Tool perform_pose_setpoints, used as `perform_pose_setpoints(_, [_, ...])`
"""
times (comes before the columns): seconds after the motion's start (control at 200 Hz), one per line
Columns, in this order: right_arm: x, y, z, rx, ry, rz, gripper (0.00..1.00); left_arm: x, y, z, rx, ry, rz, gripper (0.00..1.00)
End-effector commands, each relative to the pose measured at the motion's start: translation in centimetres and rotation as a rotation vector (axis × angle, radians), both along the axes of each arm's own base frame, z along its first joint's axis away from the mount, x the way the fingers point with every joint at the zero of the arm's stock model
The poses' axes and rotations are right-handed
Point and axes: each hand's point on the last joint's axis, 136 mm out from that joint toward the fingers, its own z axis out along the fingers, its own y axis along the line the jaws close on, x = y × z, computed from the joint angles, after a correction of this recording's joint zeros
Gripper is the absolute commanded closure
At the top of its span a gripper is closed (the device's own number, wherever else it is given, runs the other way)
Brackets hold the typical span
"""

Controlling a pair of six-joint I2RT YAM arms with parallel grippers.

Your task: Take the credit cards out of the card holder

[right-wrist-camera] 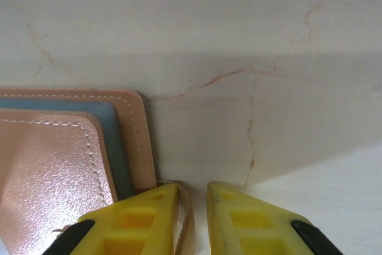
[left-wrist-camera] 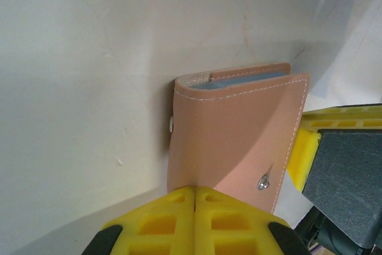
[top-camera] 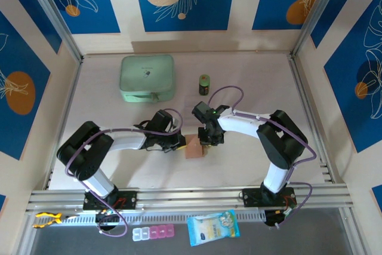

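**Item:** small salmon-pink leather-like folding card holder (top-camera: 195, 147) with white stitching and a metal snap.

**Location:** middle of the pale worktop (top-camera: 250, 76), between the two claws. A mint-green zip case (top-camera: 147, 78) lies at its 11 o'clock and a small dark canister with a green cap (top-camera: 204, 84) at its 12 o'clock.

**Left claw** (left-wrist-camera: 194, 198): at the holder's 9 o'clock. The yellow fingertips are clenched with no gap and rest against the holder's cover. We judge it to be steadying the holder, not grasping it.

**Right claw** (right-wrist-camera: 192, 195): at the holder's 3 o'clock. The jaws stand a narrow slot apart, with the pink snap tab (right-wrist-camera: 190, 225) lying in the slot against one finger. As far as we see, it is not yet clamped.

**Contents:** a blue-grey layered edge (left-wrist-camera: 250, 79) shows between the covers. We cannot tell whether this is pockets or credit cards, and we judge the cards to be all inside.

**Step in hand (our judgement):** opening the holder, with one claw steadying it and the other taking the tab.

**Next move calls for:** closing on the tab and pulling it away from the left claw. The left claw must stay steady so the covers part and the pockets are exposed.
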Motion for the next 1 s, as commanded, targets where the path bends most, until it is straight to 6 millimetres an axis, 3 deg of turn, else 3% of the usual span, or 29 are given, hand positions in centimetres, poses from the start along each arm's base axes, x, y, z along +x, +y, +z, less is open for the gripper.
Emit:
perform_pose_setpoints(0.0, [-0.6,0.0,-0.3,0.028,0.027,0.004,0.82,-0.5,0.9,-0.5,0.049,0.035,0.012,1.0])
perform_pose_setpoints(0.2, [-0.6,-0.2,0.1,0.046,0.031,-0.01,0.89,0.4,0.3,1.2,0.009,-0.007,0.016,1.0])
perform_pose_setpoints(0.38, [-0.5,-0.4,1.3,0.048,0.012,-0.005,0.92,1.2,0.6,3.7,0.028,-0.084,0.007,0.94])
perform_pose_setpoints(0.725, [-0.3,-0.7,4.6,0.043,-0.035,0.015,0.92,2.5,4.9,7.0,0.124,-0.226,0.038,0.88])
perform_pose_setpoints(0.995, [-0.1,0.6,7.2,0.048,-0.07,0.055,0.92,2.9,7.6,8.0,0.127,-0.252,0.087,0.87])
